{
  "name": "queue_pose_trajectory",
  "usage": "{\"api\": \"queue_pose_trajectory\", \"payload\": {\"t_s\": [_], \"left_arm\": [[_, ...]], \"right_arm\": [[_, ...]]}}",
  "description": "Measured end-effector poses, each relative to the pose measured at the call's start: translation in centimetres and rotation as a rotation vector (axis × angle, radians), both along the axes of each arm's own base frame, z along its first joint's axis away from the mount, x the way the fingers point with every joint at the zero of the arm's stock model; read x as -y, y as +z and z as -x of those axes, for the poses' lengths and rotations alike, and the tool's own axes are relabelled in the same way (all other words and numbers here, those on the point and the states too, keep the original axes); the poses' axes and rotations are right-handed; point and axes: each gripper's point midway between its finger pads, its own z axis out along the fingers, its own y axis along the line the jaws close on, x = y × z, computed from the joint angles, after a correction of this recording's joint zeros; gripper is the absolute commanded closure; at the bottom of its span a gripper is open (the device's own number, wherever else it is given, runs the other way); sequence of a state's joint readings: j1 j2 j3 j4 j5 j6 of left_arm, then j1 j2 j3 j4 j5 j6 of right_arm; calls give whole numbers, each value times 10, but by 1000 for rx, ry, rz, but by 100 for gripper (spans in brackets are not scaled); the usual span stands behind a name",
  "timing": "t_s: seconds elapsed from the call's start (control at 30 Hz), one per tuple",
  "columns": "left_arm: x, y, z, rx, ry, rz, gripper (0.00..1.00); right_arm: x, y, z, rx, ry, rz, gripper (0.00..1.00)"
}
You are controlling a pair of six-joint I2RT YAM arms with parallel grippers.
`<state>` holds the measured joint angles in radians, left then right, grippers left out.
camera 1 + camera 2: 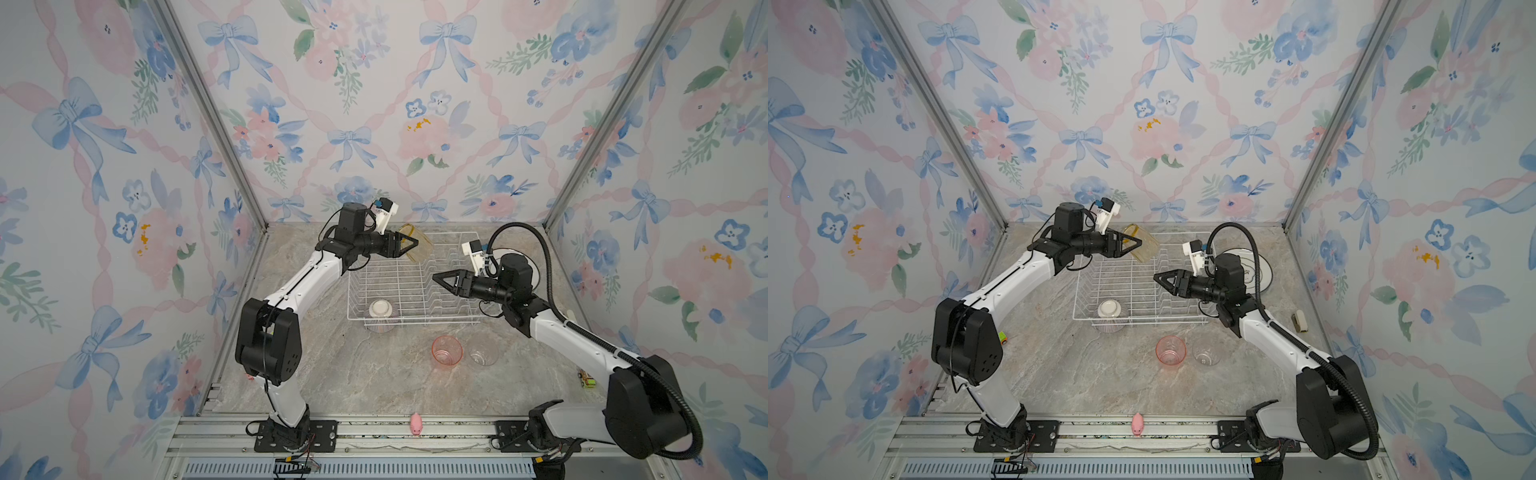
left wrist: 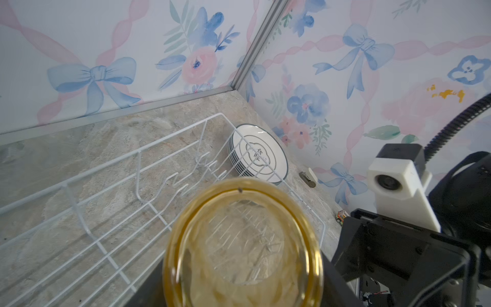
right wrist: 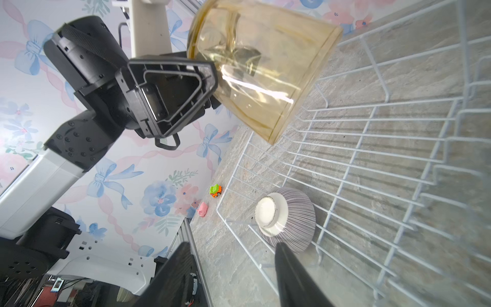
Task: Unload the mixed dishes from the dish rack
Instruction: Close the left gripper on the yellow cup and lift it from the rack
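Note:
My left gripper (image 1: 412, 245) is shut on a yellow tumbler (image 1: 422, 249), held tilted in the air over the back left of the white wire dish rack (image 1: 415, 322). The tumbler (image 2: 244, 239) fills the bottom middle of the left wrist view. A striped ribbed bowl (image 1: 380, 313) lies upside down in the rack's front left corner. My right gripper (image 1: 436, 278) hangs open and empty over the rack's right half; the bowl (image 3: 289, 220) shows just past its fingers. A stack of dark-rimmed white plates (image 1: 1260, 266) lies on the table right of the rack. A pink tumbler (image 1: 446, 351) and a clear one (image 1: 484, 353) stand in front of it.
A pink pig toy (image 1: 416, 424) lies on the front rail. A green toy car (image 1: 1003, 337) sits by the left arm, another small car (image 1: 586, 380) by the right wall. A small beige object (image 1: 1300, 322) lies near the plates. Walls close in on three sides.

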<state>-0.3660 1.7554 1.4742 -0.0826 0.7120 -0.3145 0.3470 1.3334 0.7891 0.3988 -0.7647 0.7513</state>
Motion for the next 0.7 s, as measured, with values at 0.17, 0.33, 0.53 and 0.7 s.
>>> {"api": "queue_pose_trajectory", "payload": {"t_s": [0.17, 0.33, 0.53, 0.7], "left_arm": [[6, 0, 12, -28, -47, 87, 48], [10, 11, 18, -22, -83, 148, 48], [12, 27, 23, 8, -108, 186, 49], [17, 32, 26, 17, -128, 200, 50]], "right_arm": [[12, 13, -8, 24, -45, -98, 46], [10, 34, -12, 73, -37, -181, 47], [6, 36, -17, 66, -18, -236, 47], [6, 42, -17, 76, -8, -268, 50]]}}
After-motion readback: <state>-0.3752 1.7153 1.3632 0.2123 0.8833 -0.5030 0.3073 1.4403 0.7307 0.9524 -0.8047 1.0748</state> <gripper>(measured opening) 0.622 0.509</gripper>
